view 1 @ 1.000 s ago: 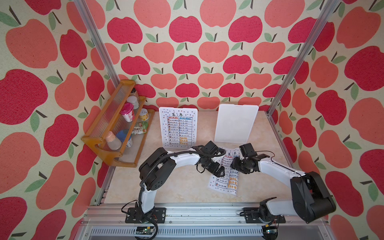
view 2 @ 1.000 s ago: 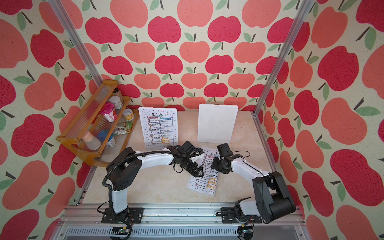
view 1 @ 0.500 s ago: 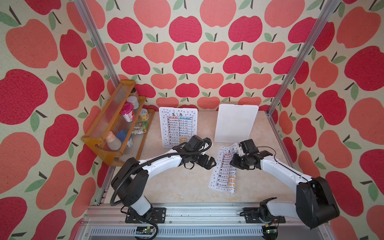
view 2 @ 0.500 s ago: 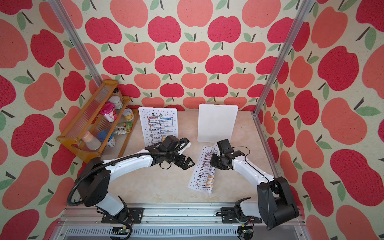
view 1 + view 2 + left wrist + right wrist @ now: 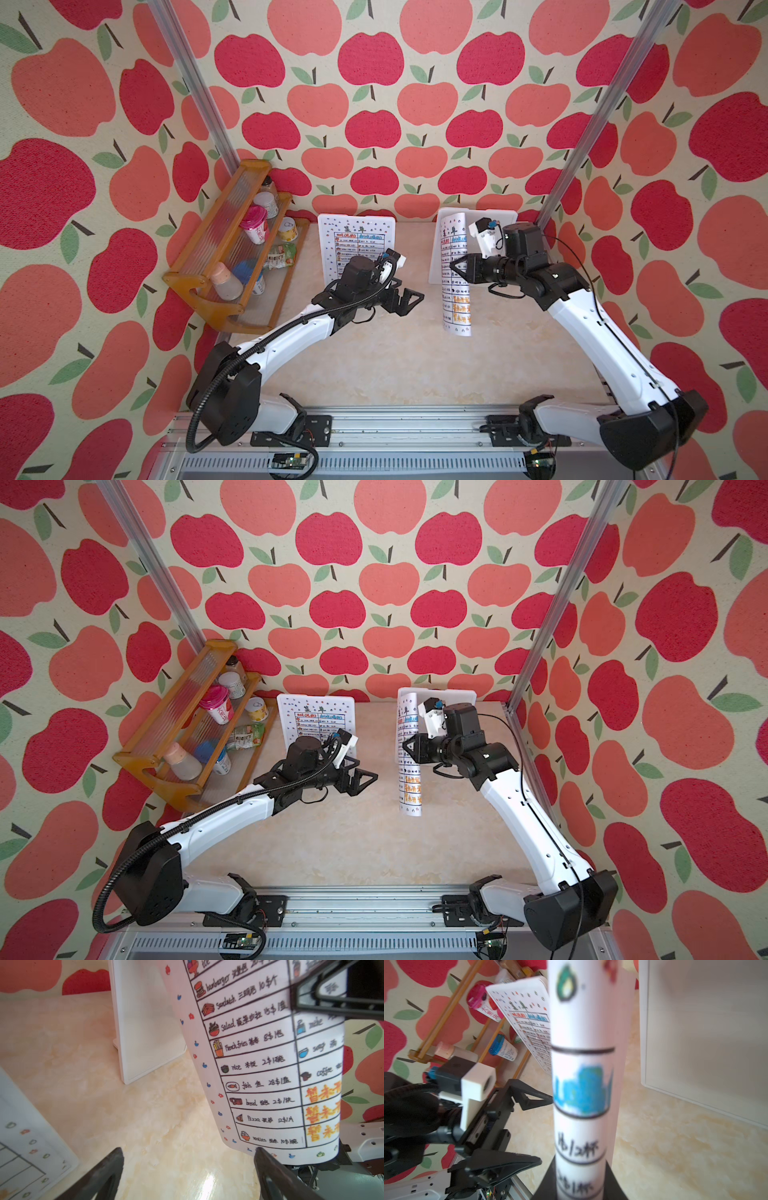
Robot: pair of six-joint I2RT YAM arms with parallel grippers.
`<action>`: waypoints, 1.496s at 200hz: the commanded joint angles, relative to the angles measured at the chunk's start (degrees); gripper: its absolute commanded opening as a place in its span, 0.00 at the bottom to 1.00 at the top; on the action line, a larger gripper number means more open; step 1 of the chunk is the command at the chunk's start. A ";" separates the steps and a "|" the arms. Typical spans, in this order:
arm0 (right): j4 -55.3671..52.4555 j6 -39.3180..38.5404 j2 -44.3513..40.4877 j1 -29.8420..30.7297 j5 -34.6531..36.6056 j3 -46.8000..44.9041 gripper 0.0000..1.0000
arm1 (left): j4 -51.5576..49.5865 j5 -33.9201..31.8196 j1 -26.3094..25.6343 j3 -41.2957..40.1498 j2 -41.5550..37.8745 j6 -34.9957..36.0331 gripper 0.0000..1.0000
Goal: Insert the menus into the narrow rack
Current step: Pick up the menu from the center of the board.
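The menu (image 5: 457,299), flat on the table (image 5: 374,365) a moment ago, now hangs curled, pinched by the right gripper (image 5: 452,265) at 1 o'clock before the empty white rack (image 5: 510,216); the left gripper (image 5: 406,298), jaws wide open, has retreated, so insertion seems next.

One menu (image 5: 456,291), white with black table lines and orange text low down, hangs curled and upright, pinched mid-sheet in the right claw (image 5: 454,266). Empty white rack (image 5: 145,1022) stands just behind that claw. Second menu (image 5: 356,243) leans upright just beyond the left claw (image 5: 411,296).
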 commanded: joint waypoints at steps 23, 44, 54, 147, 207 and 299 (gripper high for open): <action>-2.68 -4.00 4.88 0.27 -10.93 11.46 0.26 | 13.81 12.86 2.69 3.22 0.04 2.11 0.99; -4.38 -4.16 7.40 0.31 -14.41 17.29 0.26 | 16.87 18.04 4.16 6.15 1.97 1.88 0.99; -6.47 -5.30 8.72 0.24 -14.68 19.99 0.26 | 16.46 20.36 4.50 7.89 2.59 2.83 0.99; -16.01 -8.56 15.33 -2.26 -21.50 34.25 0.26 | 15.76 36.69 8.43 18.92 10.88 -0.94 0.99; -20.31 -9.85 18.76 -2.33 -23.60 42.11 0.26 | 21.79 39.22 8.17 24.06 15.93 -5.95 0.99; -23.09 -11.75 21.61 -3.47 -21.97 45.45 0.26 | 22.56 40.80 7.38 26.62 18.91 -6.93 0.98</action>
